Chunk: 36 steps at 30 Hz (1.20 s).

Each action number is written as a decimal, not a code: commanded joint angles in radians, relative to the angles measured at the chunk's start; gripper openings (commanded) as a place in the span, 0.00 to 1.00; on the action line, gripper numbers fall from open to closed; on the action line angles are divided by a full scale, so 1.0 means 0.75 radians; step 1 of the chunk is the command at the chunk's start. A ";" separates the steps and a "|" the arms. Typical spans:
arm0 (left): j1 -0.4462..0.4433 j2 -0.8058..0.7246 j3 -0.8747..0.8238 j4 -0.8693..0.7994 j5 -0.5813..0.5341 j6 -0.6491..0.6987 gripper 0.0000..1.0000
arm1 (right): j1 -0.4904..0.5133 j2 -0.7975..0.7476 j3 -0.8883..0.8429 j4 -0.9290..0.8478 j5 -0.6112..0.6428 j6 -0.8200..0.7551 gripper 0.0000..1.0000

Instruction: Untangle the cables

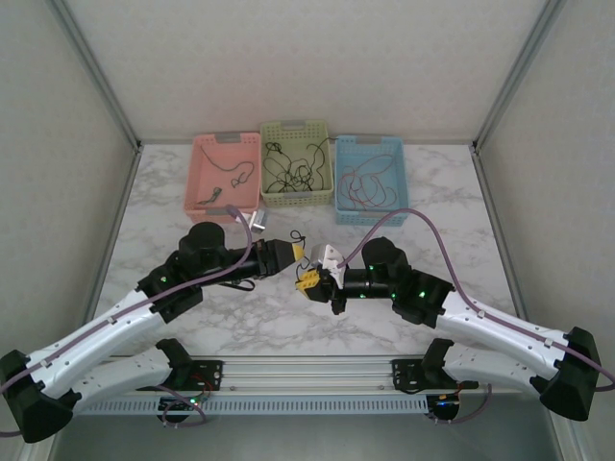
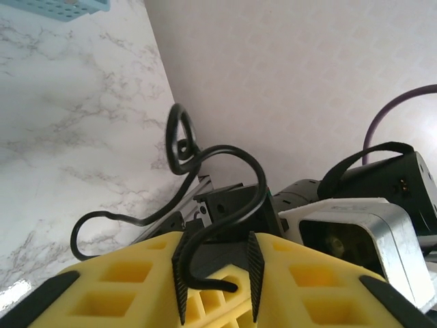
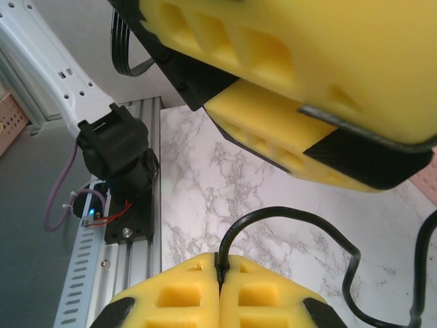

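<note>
Cables (image 1: 293,171) lie loosely tangled in the pink basket (image 1: 195,173), green basket (image 1: 296,125) and blue basket (image 1: 370,141) at the table's (image 1: 432,192) far edge, seen from above; the left gripper (image 1: 304,252) and right gripper (image 1: 306,283) meet mid-table. Left wrist view: a black cable (image 2: 232,154) curls between the left fingers (image 2: 123,287), which stand slightly apart. Right wrist view: the right fingers (image 3: 184,294) are pressed together, pinching the black cable

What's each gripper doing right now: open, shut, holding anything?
Left gripper: open, the black cable running through the gap, not pinched.
Right gripper: shut on the black cable.
</note>
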 commanded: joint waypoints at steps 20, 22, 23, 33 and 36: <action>0.104 -0.259 0.256 -0.766 -0.343 0.353 0.00 | 0.009 0.041 -0.058 -0.080 0.373 -0.069 0.00; 0.142 -0.299 0.324 -0.833 -0.297 0.380 0.00 | 0.010 0.076 -0.062 -0.122 0.525 -0.094 0.00; 0.151 -0.313 0.367 -0.873 -0.288 0.397 0.00 | 0.010 0.099 -0.062 -0.139 0.624 -0.102 0.00; 0.162 -0.384 0.615 -1.012 -0.125 0.434 0.00 | -0.194 0.194 -0.095 -0.146 1.093 0.042 0.00; 0.162 -0.402 0.683 -1.067 -0.138 0.446 0.00 | -0.343 0.140 -0.157 -0.120 1.034 0.129 0.00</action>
